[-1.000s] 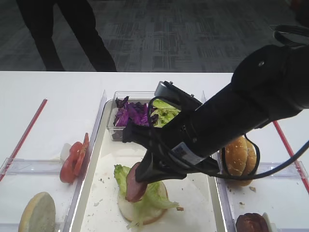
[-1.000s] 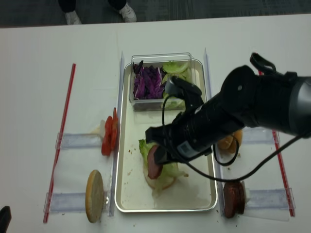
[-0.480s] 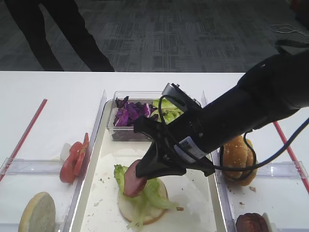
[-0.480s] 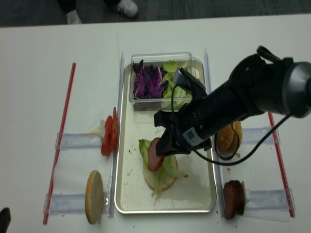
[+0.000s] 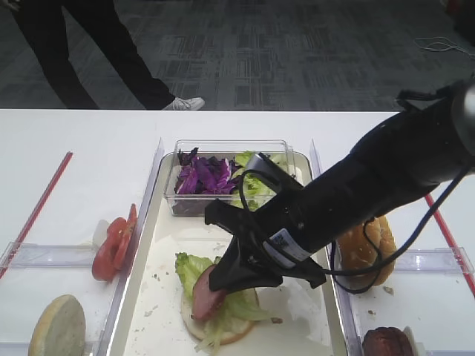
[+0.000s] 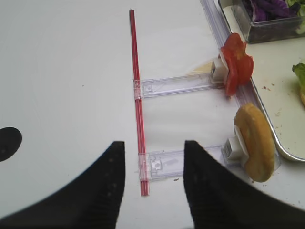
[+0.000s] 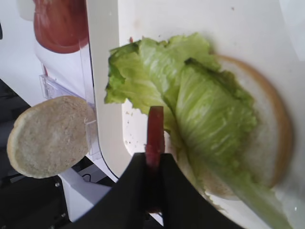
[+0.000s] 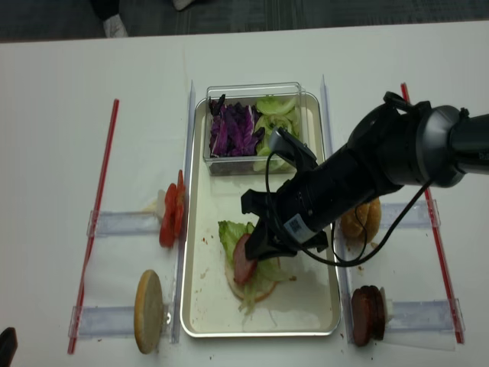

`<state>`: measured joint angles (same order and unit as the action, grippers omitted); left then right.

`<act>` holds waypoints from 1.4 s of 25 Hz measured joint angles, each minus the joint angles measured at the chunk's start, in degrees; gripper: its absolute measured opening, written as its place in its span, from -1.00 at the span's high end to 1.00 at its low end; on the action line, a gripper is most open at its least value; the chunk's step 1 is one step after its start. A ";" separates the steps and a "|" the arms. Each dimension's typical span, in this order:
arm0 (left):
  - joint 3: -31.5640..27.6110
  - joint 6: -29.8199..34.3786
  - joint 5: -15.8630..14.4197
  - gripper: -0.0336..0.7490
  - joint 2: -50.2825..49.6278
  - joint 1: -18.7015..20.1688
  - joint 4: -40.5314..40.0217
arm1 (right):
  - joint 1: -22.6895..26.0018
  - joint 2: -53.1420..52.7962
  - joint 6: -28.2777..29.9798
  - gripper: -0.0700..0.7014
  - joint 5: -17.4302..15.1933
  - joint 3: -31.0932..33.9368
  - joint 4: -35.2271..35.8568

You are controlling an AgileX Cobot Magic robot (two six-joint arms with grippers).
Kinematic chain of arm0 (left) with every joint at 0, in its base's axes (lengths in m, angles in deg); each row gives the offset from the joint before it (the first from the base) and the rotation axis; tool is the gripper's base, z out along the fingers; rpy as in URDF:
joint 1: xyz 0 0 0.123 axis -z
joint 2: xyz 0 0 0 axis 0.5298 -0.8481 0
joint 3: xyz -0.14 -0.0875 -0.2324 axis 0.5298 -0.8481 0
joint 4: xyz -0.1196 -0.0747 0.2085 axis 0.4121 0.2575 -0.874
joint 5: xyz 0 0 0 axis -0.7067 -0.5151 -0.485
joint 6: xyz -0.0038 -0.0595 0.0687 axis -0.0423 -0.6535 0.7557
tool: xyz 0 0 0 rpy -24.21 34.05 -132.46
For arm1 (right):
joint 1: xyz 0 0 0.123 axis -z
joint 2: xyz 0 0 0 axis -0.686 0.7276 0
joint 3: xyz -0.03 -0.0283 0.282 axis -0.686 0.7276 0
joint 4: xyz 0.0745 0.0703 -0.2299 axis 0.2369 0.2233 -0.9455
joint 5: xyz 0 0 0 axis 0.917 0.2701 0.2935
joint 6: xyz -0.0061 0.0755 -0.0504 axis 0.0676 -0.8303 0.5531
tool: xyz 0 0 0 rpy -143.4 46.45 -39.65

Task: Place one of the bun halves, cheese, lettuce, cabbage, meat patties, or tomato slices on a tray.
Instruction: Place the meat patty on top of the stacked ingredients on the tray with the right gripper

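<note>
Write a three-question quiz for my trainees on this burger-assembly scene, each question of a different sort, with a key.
1. True or false: the right end effector grips a tomato slice.
2. What lies directly under the lettuce on the tray?
3. The purple cabbage sits in: A) a clear tub, B) the bare table, C) a bun.

Key: 1 false, it grips a meat patty; 2 a bun half; 3 A.

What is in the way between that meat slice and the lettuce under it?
Nothing visible. The right hand is shut on the meat patty, held on edge right over the lettuce, which lies on the bun half in the tray.
</note>
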<state>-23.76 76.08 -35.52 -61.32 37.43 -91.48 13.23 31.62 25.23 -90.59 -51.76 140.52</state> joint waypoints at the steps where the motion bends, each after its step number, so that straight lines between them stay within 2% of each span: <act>1: 0.00 0.00 0.00 0.14 0.00 0.00 0.00 | 0.00 0.39 0.54 0.62 0.11 0.00 0.43; 17: 0.00 0.00 0.00 0.14 0.00 0.00 0.00 | 0.00 2.12 1.67 0.60 1.37 -0.13 1.78; 20: 0.00 0.00 0.00 0.14 0.00 0.00 0.00 | 0.00 2.12 1.77 0.48 1.37 -0.13 1.78; 27: 0.00 0.00 0.00 0.14 0.00 0.00 0.00 | 0.00 2.12 1.66 -0.03 1.37 -0.13 1.87; 30: 0.00 0.00 0.00 0.14 0.00 0.00 0.00 | 0.00 2.12 1.66 -0.12 1.37 -0.13 1.87; 35: 0.00 0.00 0.00 0.14 0.00 0.00 0.00 | 0.00 0.10 -0.87 -0.15 1.26 -1.86 -0.96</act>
<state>-23.76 76.08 -35.52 -61.32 37.43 -91.48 13.23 31.72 24.36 -89.33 -53.62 139.55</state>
